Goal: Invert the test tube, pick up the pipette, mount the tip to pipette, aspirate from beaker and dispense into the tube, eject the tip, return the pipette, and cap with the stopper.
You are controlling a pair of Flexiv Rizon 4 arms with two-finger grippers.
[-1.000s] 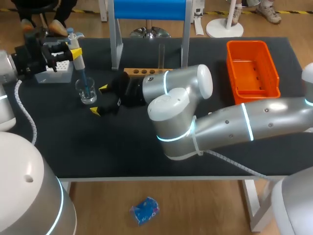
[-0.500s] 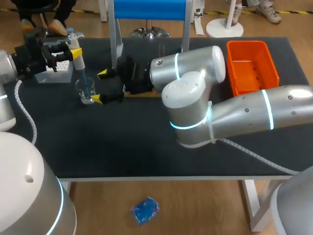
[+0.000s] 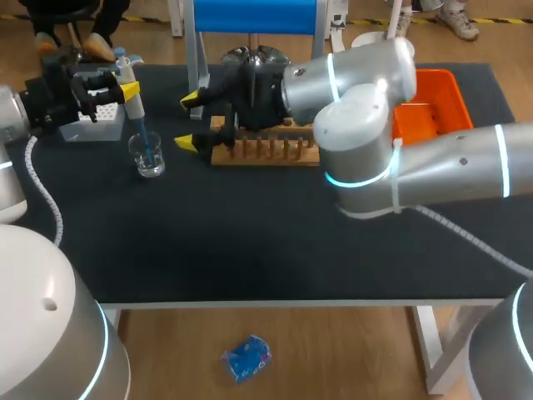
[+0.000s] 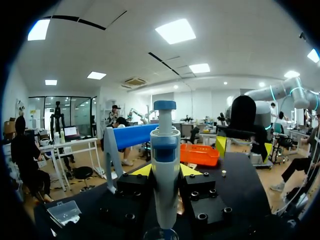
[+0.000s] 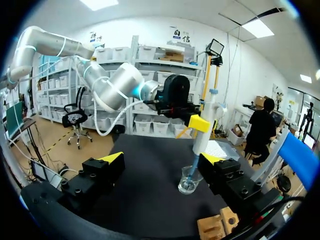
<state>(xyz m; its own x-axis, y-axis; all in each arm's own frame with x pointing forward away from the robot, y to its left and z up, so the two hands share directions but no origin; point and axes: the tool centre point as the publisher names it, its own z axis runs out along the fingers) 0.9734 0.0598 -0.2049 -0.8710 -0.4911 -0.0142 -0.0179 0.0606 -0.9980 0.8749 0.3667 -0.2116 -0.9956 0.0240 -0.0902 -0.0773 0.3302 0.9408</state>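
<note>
My left gripper is shut on the white-and-blue pipette, which stands upright with its tip down in the glass beaker. In the left wrist view the pipette stands between the fingers, with the beaker rim just under it. My right gripper stands open to the right of the pipette, above the left end of the wooden rack. From the right wrist, the beaker and pipette lie ahead of the open right gripper, toward one finger. The right arm hides the test tube.
An orange bin sits at the back right, partly behind my right arm. A tip box stands at the back left under the left gripper. A blue-topped stand rises behind the rack.
My right arm has swung up and toward the back of the table, uncovering the rack's front; its gripper has risen from the table beside the beaker. The left arm and pipette have not moved.
</note>
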